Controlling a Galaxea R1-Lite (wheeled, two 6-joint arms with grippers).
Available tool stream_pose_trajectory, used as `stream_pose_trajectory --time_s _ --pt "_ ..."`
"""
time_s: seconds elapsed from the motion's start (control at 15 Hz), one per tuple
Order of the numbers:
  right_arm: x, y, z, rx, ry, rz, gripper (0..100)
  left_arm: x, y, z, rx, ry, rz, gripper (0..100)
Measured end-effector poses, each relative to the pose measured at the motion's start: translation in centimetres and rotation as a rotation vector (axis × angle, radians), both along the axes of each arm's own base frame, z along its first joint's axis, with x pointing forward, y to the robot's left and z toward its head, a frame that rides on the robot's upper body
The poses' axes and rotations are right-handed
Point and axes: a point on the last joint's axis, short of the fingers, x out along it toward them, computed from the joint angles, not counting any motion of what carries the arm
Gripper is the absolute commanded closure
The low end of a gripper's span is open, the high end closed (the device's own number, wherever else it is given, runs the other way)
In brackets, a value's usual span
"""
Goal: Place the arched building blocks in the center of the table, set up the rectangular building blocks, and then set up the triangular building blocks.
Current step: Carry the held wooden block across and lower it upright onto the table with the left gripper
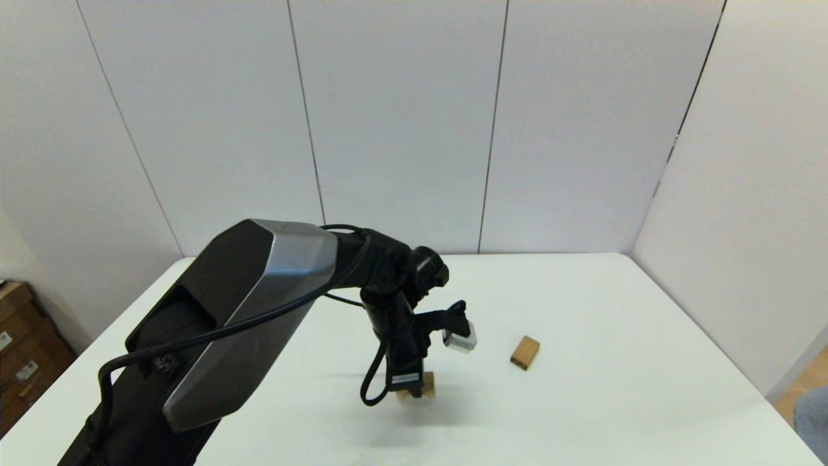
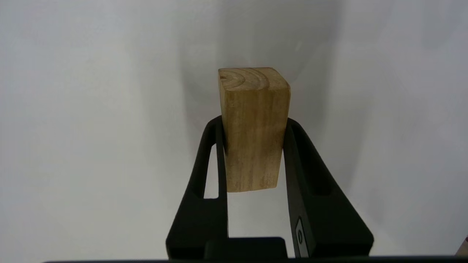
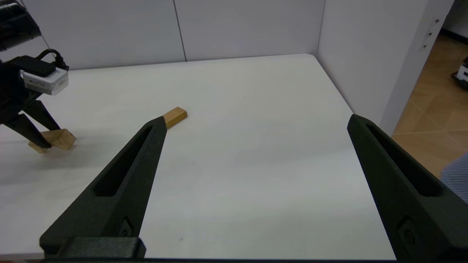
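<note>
My left gripper (image 1: 414,387) is shut on a thick light-brown wooden block (image 2: 254,128), the arched building block; its cut-out does not show. The block (image 1: 425,386) hangs tilted just over the table (image 1: 582,401), near the middle, toward the front. In the right wrist view the block (image 3: 58,139) sits low between the left gripper's fingers (image 3: 27,129). The rectangular building block (image 1: 524,353) lies flat on the table to the right of the left gripper, also visible as a slab (image 3: 175,117). My right gripper (image 3: 256,118) is open and empty near the front right. The triangular building block is out of view.
White panel walls close the table's back and right sides. Cardboard boxes (image 1: 22,349) stand on the floor off the table's left edge. The table's right edge (image 3: 343,98) drops to a wooden floor.
</note>
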Motion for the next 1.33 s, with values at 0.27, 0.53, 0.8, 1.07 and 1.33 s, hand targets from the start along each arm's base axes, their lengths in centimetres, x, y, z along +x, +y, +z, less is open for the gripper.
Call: stream_pose_trajectory --time_s 0.27,0.53,0.8,1.07,1.33 --pt "0.00 0.00 0.00 -0.001 0.000 0.000 0 -0.34 -0.50 -0.27 0.004 0.016 0.035 100" --pt "0.00 0.00 0.00 0.000 0.000 0.000 0 -0.59 -0.91 -0.52 0.005 0.020 0.038 100" --pt "0.00 0.00 0.00 0.000 0.000 0.000 0 -0.65 -1.08 -0.57 0.002 0.016 0.035 100" --pt "0.00 0.00 0.00 -0.001 0.000 0.000 0 -0.66 -1.11 -0.57 0.002 0.012 0.023 100" --pt "0.00 0.00 0.00 -0.001 0.000 0.000 0 -0.69 -1.10 -0.46 0.004 0.009 0.020 100"
